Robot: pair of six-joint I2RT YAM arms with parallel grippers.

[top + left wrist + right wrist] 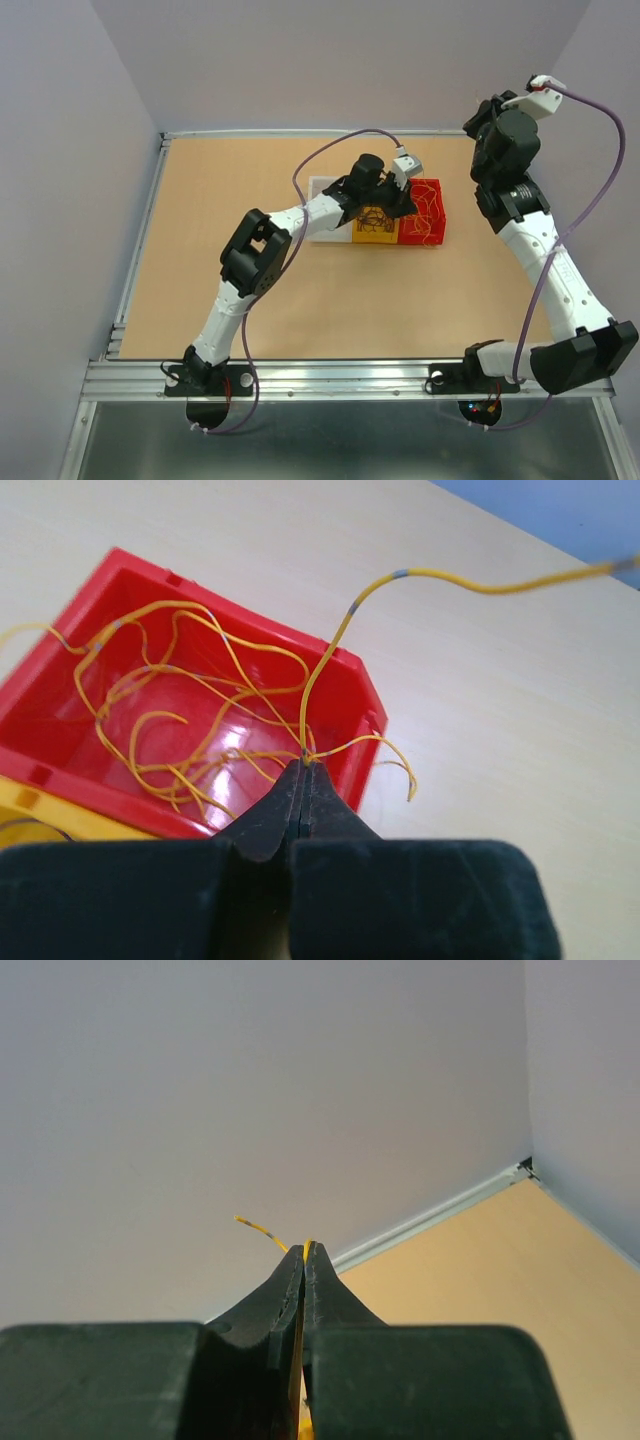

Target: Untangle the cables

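Note:
Loose yellow cables (190,710) lie tangled inside a red bin (368,695). My left gripper (304,764) hovers over the bin's left side and is shut on one yellow cable (330,655). That strand rises from the fingertips and arcs away to the upper right, out of the frame. My right gripper (305,1250) is raised high at the back right, facing the wall, and is shut on a yellow cable whose short end (258,1228) sticks out past the tips. In the top view the red bin (438,236) sits at the table's middle back.
A yellow bin (375,238) holding dark strands stands left of the red one, and a white bin (322,187) is further left. The left arm's lavender hose (330,150) loops above the bins. A metal rail (300,375) edges the table's near side.

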